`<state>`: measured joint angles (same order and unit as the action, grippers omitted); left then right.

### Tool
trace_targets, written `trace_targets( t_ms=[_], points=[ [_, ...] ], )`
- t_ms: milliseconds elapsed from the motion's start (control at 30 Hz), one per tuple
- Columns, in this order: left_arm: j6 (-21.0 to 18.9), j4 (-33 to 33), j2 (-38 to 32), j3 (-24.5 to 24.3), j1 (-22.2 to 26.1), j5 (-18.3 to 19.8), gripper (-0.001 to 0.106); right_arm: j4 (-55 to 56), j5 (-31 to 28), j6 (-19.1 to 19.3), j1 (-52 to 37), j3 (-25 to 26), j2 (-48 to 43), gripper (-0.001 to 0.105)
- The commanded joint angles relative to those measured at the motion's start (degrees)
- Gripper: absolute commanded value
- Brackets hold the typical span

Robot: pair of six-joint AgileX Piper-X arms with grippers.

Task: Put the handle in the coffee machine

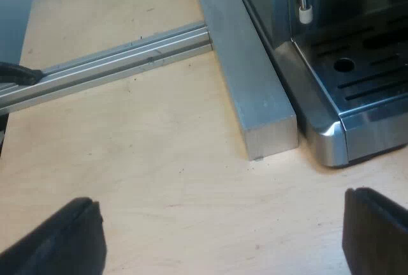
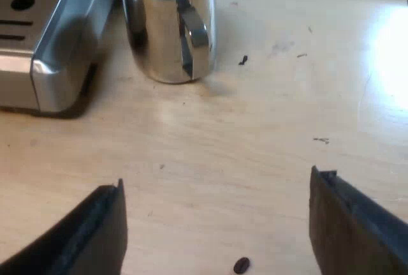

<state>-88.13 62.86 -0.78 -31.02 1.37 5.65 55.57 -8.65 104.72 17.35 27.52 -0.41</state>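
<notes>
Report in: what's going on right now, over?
Left gripper open, over table by machine. Right gripper open, empty, near jug. Metal bar lies along machine's side; jug stands at its corner.

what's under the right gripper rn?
Under the open right gripper: bare light wooden tabletop and one small dark coffee bean lying between its two black fingers. Whatever lies beneath the fingers themselves is covered.

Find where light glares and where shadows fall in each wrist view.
Left wrist view: a bright glint on a corner of the coffee machine, dark shadow between it and the metal bar. Right wrist view: washed-out glare on the table past the steel jug; soft shadow under the machine's corner.
</notes>
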Motion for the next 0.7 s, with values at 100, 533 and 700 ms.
trace_targets(
  t_ms=[100, 533, 700],
  points=[
    [-0.67, -0.50, -7.90, -0.17, 0.16, -0.18, 0.077, -1.27, -1.06, 1.01, 0.00, 0.42, -2.56, 0.063],
    [-0.67, -0.50, -7.90, -0.17, 0.16, -0.18, 0.077, -1.27, -1.81, 1.01, -4.58, 0.42, -2.31, 0.063],
    [-0.67, -0.50, -7.90, -0.17, 0.16, -0.18, 0.077, -1.27, -1.81, 1.01, -14.66, 0.42, -2.31, 0.063]
  ],
)
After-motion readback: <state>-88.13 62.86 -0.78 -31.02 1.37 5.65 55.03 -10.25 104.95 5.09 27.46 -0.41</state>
